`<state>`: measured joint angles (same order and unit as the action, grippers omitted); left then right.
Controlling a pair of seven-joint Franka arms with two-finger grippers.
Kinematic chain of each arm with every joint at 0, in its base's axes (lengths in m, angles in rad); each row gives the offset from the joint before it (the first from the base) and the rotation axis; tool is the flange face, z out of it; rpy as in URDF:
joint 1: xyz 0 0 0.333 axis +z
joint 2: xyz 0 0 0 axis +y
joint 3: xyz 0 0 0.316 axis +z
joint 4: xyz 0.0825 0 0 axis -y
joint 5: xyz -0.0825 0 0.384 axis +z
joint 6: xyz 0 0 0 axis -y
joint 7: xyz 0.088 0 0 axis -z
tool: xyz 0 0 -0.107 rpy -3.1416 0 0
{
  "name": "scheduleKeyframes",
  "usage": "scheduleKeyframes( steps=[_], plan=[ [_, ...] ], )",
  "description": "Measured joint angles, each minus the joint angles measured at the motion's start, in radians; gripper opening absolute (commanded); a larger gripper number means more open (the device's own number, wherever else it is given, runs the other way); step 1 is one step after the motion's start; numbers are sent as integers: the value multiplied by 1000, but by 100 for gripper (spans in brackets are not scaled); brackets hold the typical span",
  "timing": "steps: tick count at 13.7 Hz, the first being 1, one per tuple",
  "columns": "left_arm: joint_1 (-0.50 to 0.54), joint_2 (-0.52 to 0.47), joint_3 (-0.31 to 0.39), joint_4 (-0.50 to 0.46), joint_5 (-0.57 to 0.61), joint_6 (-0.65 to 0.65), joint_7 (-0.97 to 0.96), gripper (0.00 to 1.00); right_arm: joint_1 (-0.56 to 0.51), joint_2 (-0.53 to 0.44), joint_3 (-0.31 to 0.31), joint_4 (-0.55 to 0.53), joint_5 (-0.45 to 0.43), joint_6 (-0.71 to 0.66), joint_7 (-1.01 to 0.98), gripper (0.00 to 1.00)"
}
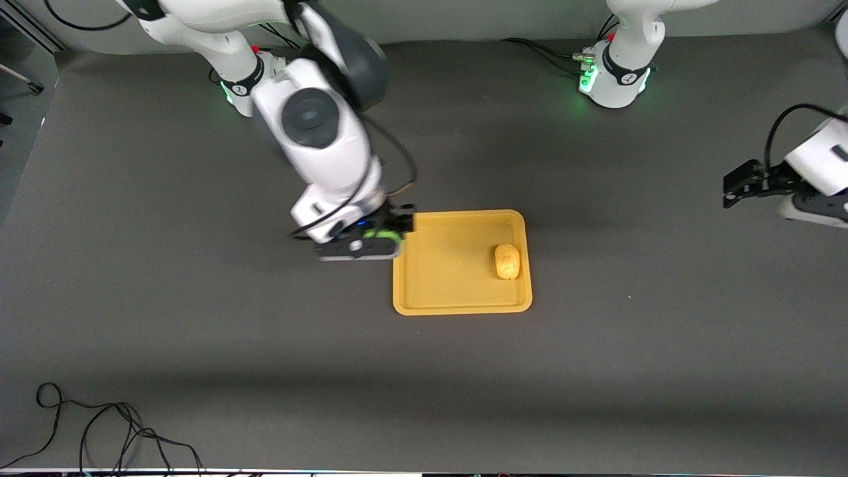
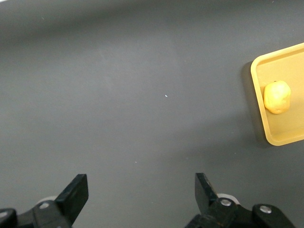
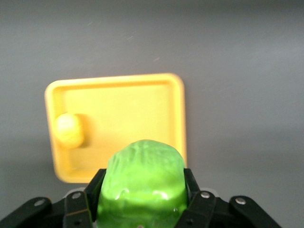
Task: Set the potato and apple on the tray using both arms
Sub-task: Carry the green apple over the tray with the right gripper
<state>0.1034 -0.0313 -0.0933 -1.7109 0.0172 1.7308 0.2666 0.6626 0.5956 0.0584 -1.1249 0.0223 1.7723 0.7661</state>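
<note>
Potato (image 1: pixel 507 261) lies in the tray (image 1: pixel 457 306) mid-worktop, at the tray's end toward my left arm: half done, I judge. My right gripper (image 1: pixel 387 233) grips the apple (image 3: pixel 142 183), over the tray's edge toward the right arm; setting down remains. My left gripper (image 2: pixel 141 199) waits, fingers wide and empty, at its own end.

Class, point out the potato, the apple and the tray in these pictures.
potato (image 1: pixel 507 261), front view, middle of its top.
apple (image 3: pixel 144 180), right wrist view, its top, between the right tool's fingers.
tray (image 1: pixel 445 265), front view, bare floor.
</note>
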Motion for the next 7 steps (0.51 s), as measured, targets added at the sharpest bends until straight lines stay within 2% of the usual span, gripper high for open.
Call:
scheduleKeyframes(
  steps=[3,7],
  plan=[
    [4,-5,-1,-5,-1,-8,12,100,88,105,-4,53,-6,39,71,45],
    [7,-13,0,-34,-1,-8,12,100,103,271,-7,58,-60,203,72,45]
  ],
)
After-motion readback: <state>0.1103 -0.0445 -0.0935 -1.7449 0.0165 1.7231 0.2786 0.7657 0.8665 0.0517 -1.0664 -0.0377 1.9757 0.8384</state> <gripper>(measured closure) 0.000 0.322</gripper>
